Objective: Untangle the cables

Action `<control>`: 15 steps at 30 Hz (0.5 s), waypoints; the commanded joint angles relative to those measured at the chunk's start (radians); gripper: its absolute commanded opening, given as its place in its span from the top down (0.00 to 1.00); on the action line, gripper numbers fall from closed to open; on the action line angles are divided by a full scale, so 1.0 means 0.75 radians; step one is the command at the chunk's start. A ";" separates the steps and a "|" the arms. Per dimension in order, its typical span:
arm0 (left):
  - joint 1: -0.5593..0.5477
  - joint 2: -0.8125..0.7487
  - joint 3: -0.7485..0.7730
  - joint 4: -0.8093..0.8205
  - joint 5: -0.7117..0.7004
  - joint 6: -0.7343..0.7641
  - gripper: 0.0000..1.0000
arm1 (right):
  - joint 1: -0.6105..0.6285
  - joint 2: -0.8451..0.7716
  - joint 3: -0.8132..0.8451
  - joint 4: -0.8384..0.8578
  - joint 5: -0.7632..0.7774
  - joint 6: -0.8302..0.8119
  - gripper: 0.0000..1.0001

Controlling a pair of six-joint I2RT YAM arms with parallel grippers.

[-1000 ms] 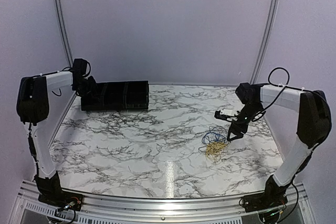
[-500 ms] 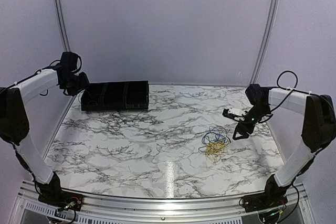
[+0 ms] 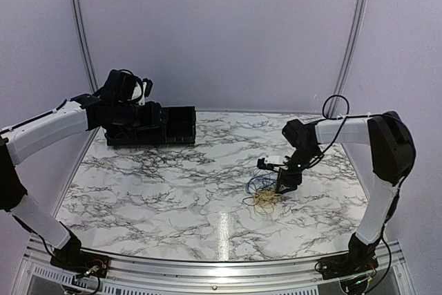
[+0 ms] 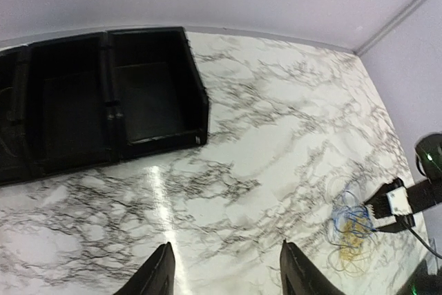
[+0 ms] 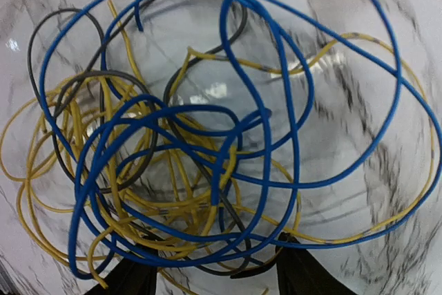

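Cables: blue, yellow and dark loops in one tangle, right of centre on the marble worktop. Right gripper directly over the tangle, jaws apart, strands lying between the tips, none pinched. Left gripper raised above the worktop, jaws apart, empty. Far left: black divided bin, well apart from the tangle.

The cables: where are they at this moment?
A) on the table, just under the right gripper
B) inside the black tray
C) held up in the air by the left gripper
A: the cables lie in a tangle on the marble table, directly beneath the right gripper, far from the black tray and the left gripper.
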 commanded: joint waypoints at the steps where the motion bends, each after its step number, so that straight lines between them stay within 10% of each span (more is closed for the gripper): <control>1: -0.097 -0.053 -0.133 0.169 0.201 0.036 0.47 | 0.148 0.095 0.272 -0.043 -0.200 0.134 0.43; 15: -0.637 0.046 -0.333 0.306 0.208 0.659 0.51 | 0.061 -0.210 0.174 -0.112 -0.122 0.010 0.36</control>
